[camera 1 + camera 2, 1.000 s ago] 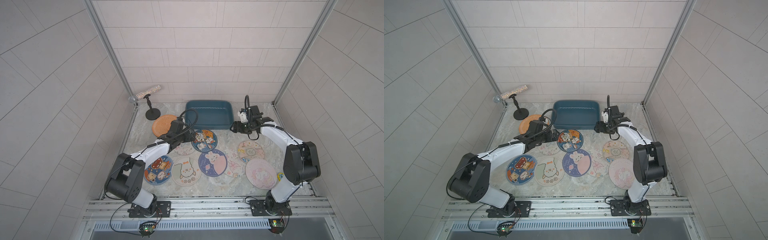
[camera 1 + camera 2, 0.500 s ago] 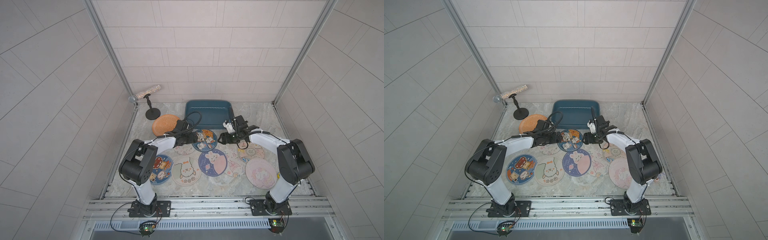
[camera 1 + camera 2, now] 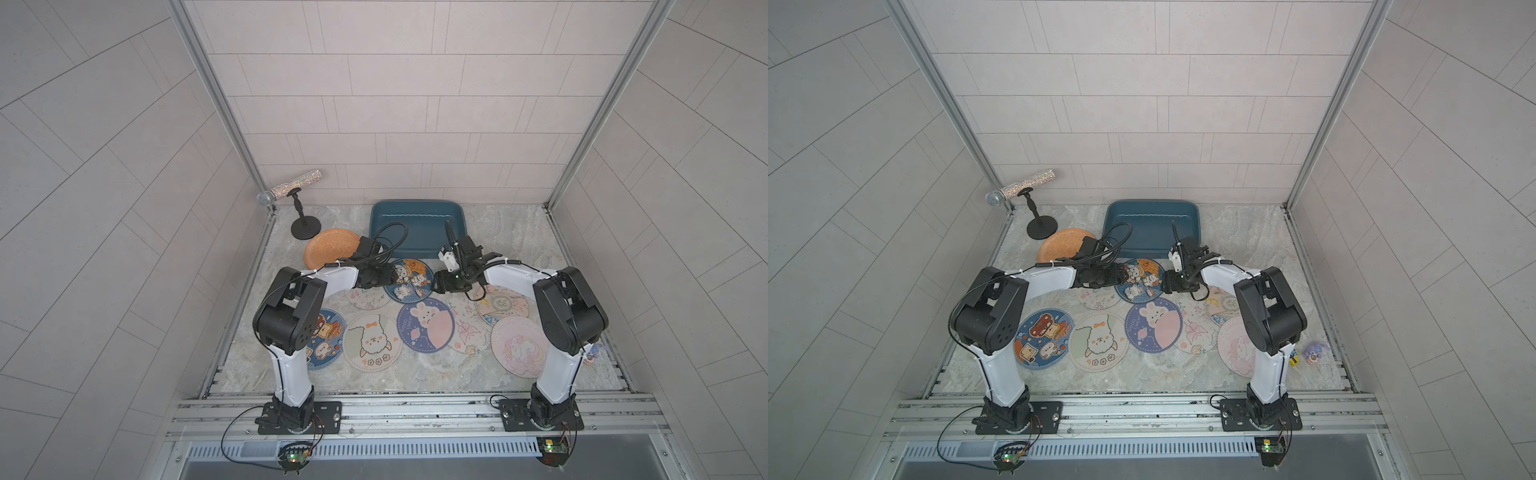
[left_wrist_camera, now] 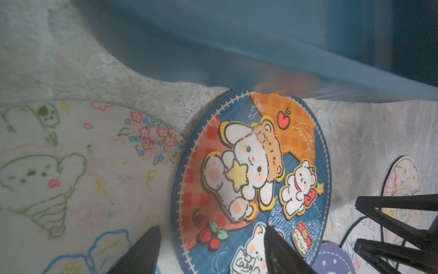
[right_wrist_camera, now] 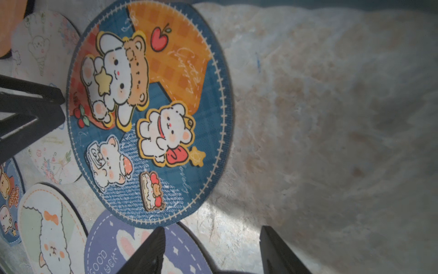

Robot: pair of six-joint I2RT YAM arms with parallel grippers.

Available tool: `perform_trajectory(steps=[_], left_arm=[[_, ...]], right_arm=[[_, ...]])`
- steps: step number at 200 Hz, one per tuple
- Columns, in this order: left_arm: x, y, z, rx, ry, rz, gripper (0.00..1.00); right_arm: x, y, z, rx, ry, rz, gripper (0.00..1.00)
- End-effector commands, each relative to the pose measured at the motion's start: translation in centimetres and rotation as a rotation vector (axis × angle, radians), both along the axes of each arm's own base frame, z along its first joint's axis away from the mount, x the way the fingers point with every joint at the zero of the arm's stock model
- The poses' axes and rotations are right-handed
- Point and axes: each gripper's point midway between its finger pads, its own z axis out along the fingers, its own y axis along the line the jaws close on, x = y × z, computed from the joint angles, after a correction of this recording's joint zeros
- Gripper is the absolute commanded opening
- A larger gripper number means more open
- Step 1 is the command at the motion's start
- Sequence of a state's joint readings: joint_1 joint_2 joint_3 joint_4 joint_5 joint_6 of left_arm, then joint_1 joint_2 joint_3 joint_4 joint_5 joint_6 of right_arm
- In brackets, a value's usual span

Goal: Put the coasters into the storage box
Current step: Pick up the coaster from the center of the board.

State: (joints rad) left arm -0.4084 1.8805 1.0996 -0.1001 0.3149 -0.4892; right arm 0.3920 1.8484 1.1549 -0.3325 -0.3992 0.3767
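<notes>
- The table (image 3: 503,232) has a marbled grey top; pale tiled walls close it on three sides.
- The left arm (image 3: 291,320) and the right arm (image 3: 569,320) rise from the front rail; both bend inward, so their wrists face each other at mid-table.
- The storage box (image 3: 415,220) is dark teal; it sits at the back centre of the table, close to the wall.
- The coasters all lie on the table, outside the box and in front of it:
  - the bear coaster (image 3: 409,278), blue and orange, lies just before the box's front rim, between the two claws; its edge overlaps the rabbit coaster (image 5: 132,246) and a pale flower coaster (image 4: 142,142);
  - the orange coaster (image 3: 330,249) lies to the box's left; its far edge overlaps the stand's black base;
  - the lamb coaster (image 3: 372,341), the toast coaster (image 3: 1042,338), the butterfly coaster (image 3: 467,332) and the pink coaster (image 3: 519,353) fill the front half; some overlap.
- The microphone (image 3: 289,189), glittery silver, rests tilted on a black stand in the back left corner.
- The left claw (image 4: 211,237) is spread wide, gripping nothing; one finger is over the bear coaster, one over the pale flower coaster, with the bear coaster's rim between them.
- The right claw (image 5: 212,229) also stands apart and holds nothing; the bear coaster's opposite rim lies just ahead of its fingertips.
- A small purple toy (image 3: 1315,353) sits near the front right edge.
</notes>
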Motion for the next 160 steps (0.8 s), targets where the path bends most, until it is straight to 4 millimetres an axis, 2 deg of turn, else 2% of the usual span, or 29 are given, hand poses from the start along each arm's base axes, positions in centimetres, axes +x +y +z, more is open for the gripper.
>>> perform_trajectory(steps=[1, 65, 98, 160], left_arm=[[-0.5, -0.3, -0.7, 0.01, 0.039, -0.021, 0.71], [-1.1, -0.2, -1.9, 0.024, 0.096, -0.024, 0.64], [-1.5, -0.5, -2.3, 0.023, 0.127, -0.033, 0.6], [-2.2, -1.0, -3.0, 0.029, 0.155, -0.053, 0.58]], right_arm=[[0.8, 0.4, -0.2, -0.014, -0.011, -0.022, 0.66], [1.7, 1.1, -1.0, -0.034, 0.001, -0.05, 0.66], [1.5, 1.8, -1.4, -0.035, 0.016, -0.043, 0.66], [1.2, 2.7, -2.1, -0.028, 0.037, -0.041, 0.64]])
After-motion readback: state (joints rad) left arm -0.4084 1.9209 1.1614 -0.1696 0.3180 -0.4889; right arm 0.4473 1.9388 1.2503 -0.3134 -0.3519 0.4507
